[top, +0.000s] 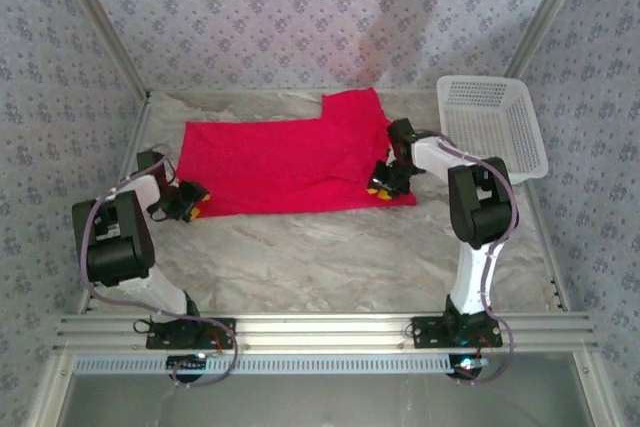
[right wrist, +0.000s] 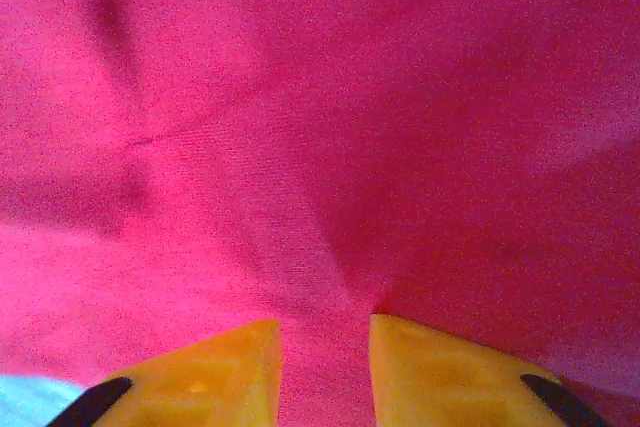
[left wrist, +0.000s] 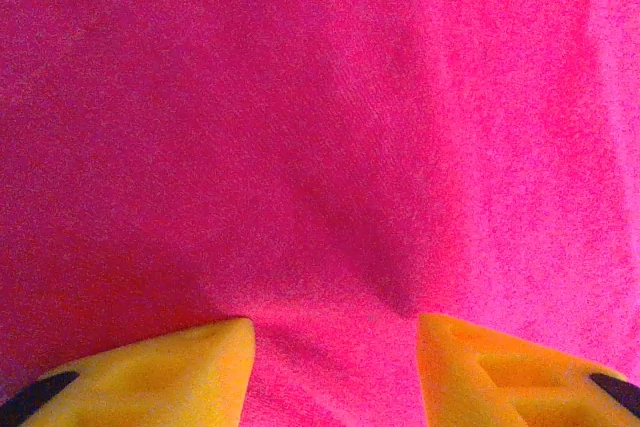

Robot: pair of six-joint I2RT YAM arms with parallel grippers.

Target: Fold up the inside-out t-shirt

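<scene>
The bright red inside-out t-shirt [top: 280, 162] lies spread flat across the back middle of the table, with one sleeve [top: 355, 107] pointing to the far side. My left gripper [top: 190, 199] sits at the shirt's near left corner. In the left wrist view its yellow fingers [left wrist: 150, 372] stand apart, open, with red fabric [left wrist: 330, 147] lying in the gap. My right gripper [top: 380, 183] rests on the shirt's near right corner. Its fingers [right wrist: 440, 372] are close together with a strip of fabric [right wrist: 325, 367] between them, and creases run toward the gap.
A white plastic basket [top: 492, 125] stands at the back right, just beyond the right arm. The table is covered with a pale crinkled sheet [top: 320, 257]. Patterned walls close in the back and both sides. A sliver of the pale sheet [right wrist: 30, 389] shows beside the right fingers.
</scene>
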